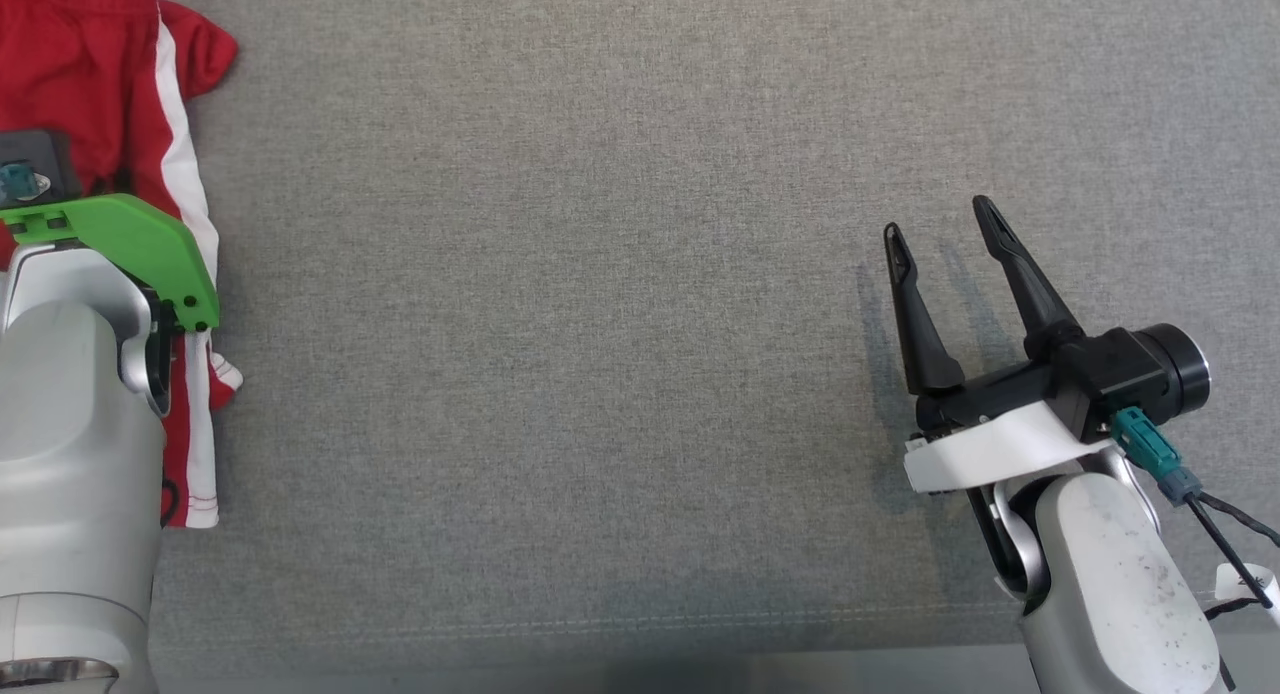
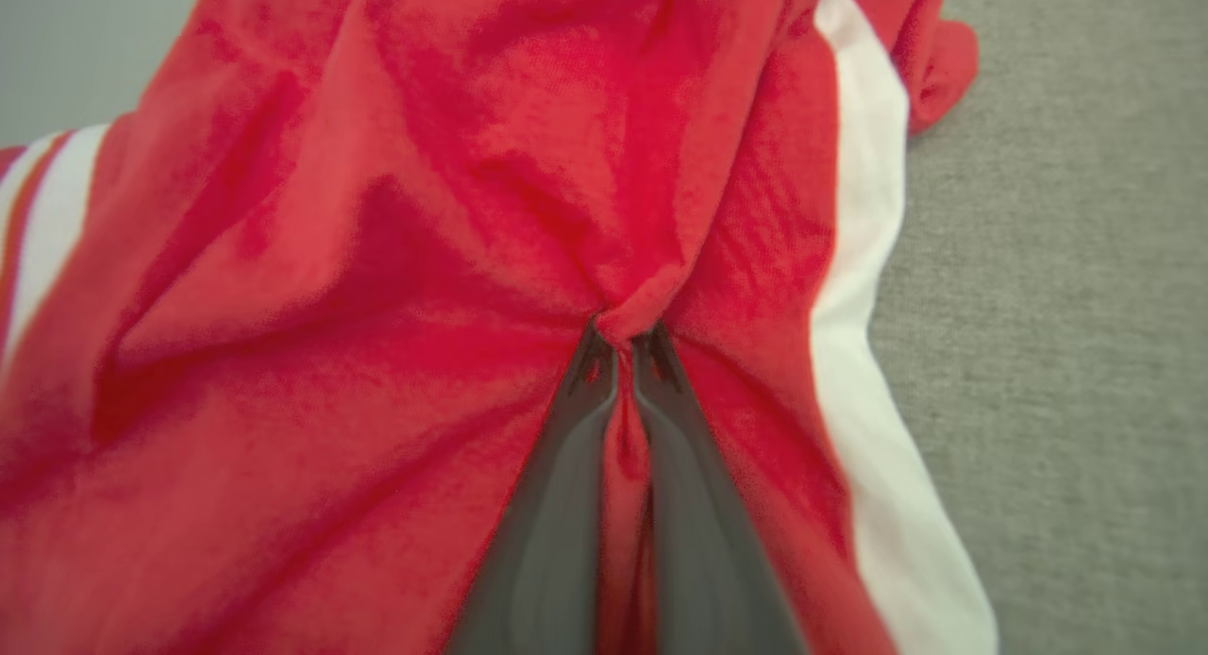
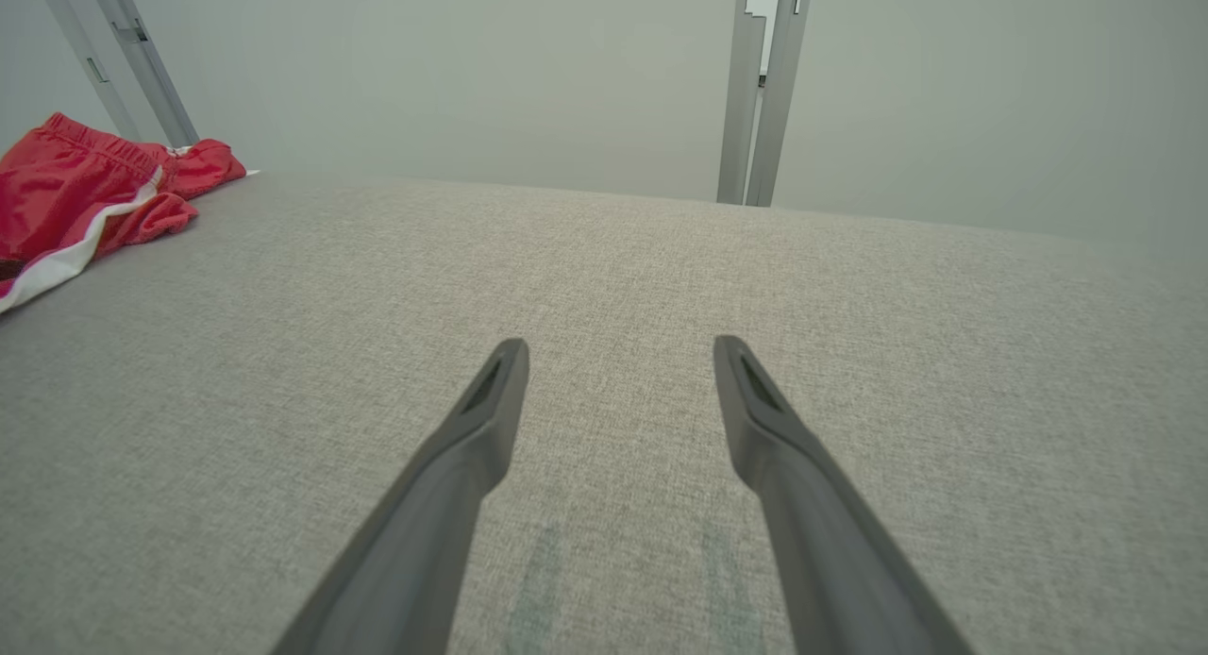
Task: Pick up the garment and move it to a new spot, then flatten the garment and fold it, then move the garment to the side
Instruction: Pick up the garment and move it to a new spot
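The garment (image 1: 90,84) is red with white side stripes and lies crumpled at the far left edge of the grey fabric surface. In the left wrist view my left gripper (image 2: 623,339) is shut on a pinched fold of the red garment (image 2: 425,211), cloth bunched between its tips. In the head view the left arm's green bracket (image 1: 130,239) and pale forearm cover part of the cloth, hiding the fingers. My right gripper (image 1: 940,224) stands open over bare surface at the right, far from the garment (image 3: 85,188), nothing between its fingers (image 3: 491,400).
The grey fabric surface (image 1: 600,324) stretches wide between the two arms. Its front edge (image 1: 600,644) runs along the bottom of the head view. Metal uprights (image 3: 764,89) and a pale wall stand beyond the far edge.
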Available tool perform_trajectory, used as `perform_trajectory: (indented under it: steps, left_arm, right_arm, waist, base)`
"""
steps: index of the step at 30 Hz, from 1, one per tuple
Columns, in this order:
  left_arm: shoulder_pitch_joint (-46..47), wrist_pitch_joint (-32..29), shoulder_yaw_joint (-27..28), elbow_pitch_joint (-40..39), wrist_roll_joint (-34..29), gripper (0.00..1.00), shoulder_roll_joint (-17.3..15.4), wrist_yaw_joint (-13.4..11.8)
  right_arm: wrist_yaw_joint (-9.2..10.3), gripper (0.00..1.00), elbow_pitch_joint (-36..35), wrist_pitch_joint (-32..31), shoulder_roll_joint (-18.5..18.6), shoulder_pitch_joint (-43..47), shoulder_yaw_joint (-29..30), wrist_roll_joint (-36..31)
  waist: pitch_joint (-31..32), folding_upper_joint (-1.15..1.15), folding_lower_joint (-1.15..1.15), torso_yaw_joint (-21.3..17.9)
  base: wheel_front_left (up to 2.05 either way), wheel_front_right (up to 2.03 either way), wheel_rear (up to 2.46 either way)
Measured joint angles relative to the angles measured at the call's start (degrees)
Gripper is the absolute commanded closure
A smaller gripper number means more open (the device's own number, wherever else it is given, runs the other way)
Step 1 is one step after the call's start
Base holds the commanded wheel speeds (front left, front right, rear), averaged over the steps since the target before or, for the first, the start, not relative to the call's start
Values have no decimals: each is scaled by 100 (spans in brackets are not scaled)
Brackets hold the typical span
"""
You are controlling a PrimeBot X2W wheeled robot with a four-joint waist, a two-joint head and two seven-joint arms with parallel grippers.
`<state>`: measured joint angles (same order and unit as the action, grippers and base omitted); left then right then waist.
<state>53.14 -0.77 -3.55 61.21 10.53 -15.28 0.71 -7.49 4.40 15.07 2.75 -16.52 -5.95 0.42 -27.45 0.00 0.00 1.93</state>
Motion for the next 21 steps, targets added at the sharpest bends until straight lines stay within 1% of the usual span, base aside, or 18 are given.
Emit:
perform_trajectory:
  steps: [3, 12, 16, 21]
  left_arm:
    - [-47, 151, -55, 4, 0, 100, 20, 119]
    - [-64, 576, -193, -164, 8, 100, 29, 266]
    - [-66, 797, -324, -382, -10, 100, 64, 346]
    - [-62, 889, -544, -719, -73, 100, 175, 435]
  right_arm:
    - [0, 0, 41, 0, 0, 14, 33, 27]
    - [0, 0, 114, 0, 0, 165, 88, 104]
    - [0, 0, 158, 0, 0, 287, 120, 149]
    - [0, 0, 190, 0, 1, 433, 191, 178]
  waist:
    - [133, 0, 0, 43]
    - [629, 0, 0, 161]
    - [914, 0, 0, 198]
    - [1261, 0, 0, 205]
  base:
    - [0, 0, 0]
    - [0, 0, 0]
    - [0, 0, 0]
    - [0, 0, 0]
